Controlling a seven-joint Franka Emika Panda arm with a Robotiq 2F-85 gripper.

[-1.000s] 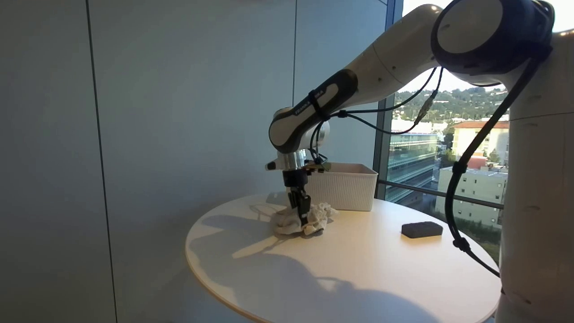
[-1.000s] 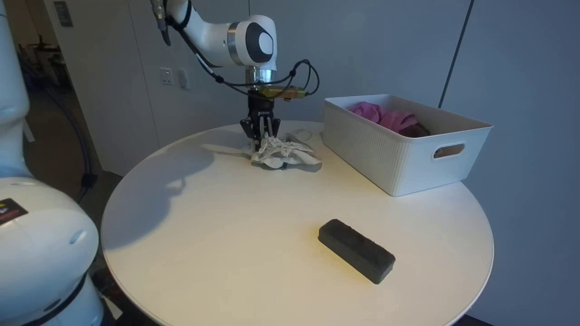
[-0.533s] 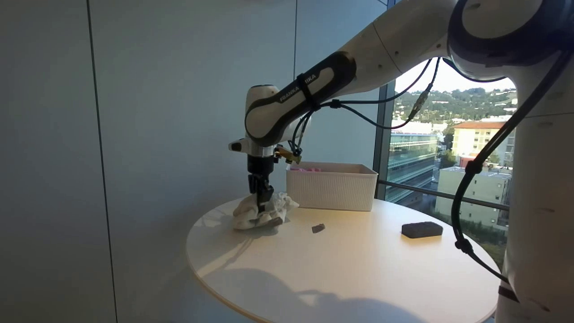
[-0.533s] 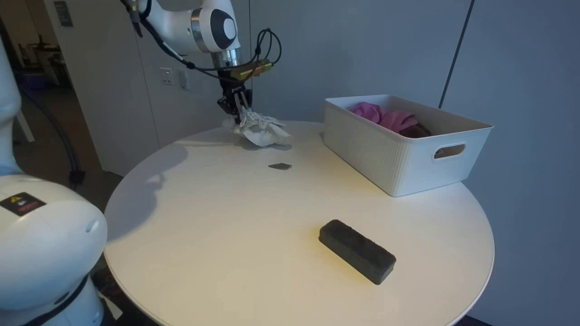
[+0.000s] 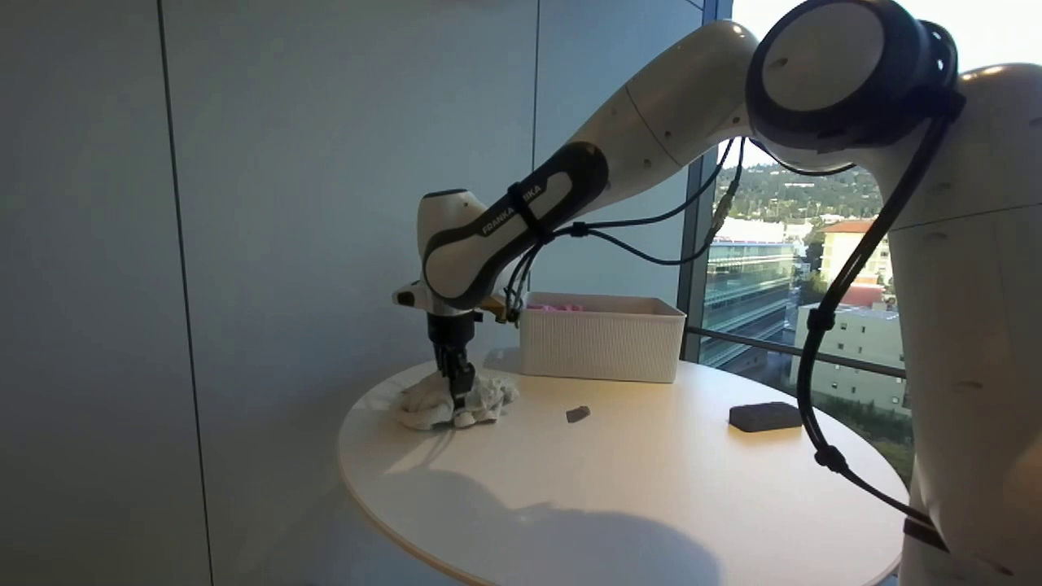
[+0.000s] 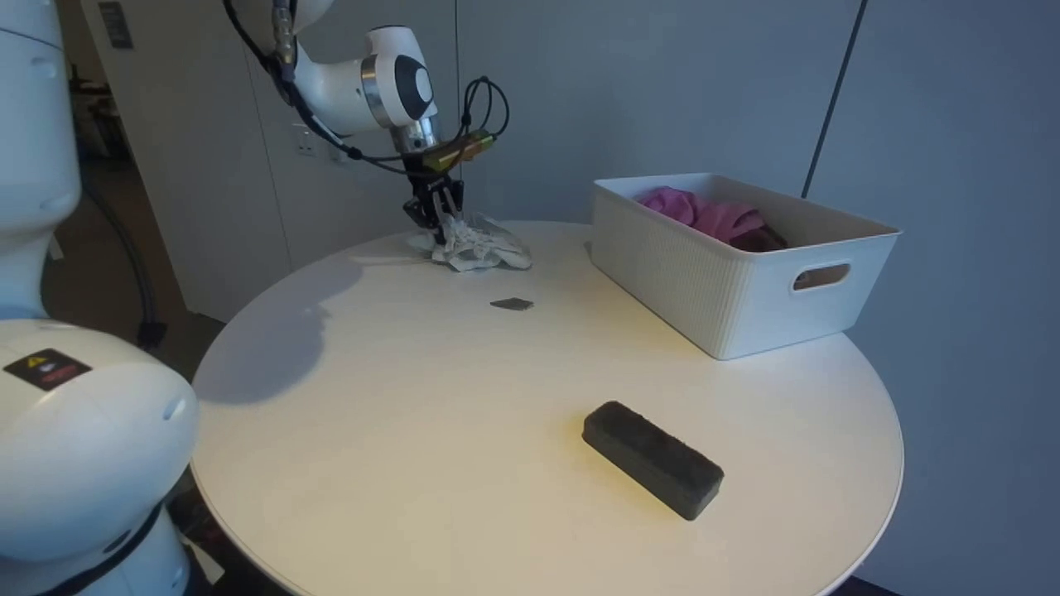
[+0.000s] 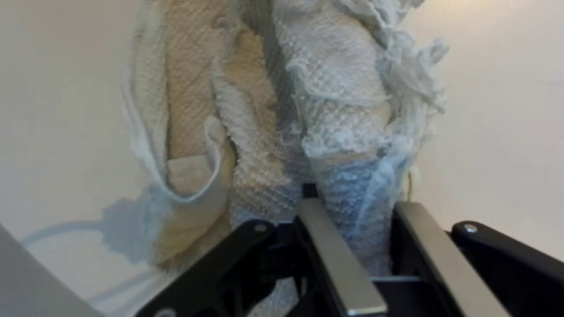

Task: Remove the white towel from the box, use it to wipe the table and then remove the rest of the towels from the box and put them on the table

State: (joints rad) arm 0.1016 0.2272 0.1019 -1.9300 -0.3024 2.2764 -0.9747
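Gripping the white towel (image 6: 489, 248) with the claw (image 7: 354, 198), down on the table (image 6: 397, 430) near its far edge in an exterior view. Not done with unboxing, probably mid-wipe. Still to unload from the box (image 6: 662, 265) by the right edge: pink cloth (image 6: 729, 220).

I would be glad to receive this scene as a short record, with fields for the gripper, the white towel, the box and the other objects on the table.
gripper: closed on a fold of the white towel
white towel: crumpled, on the table
box: white, standing on the table
box contents: pink cloth and a dark item, kind unclear
other objects: dark block and small dark scrap, lying apart
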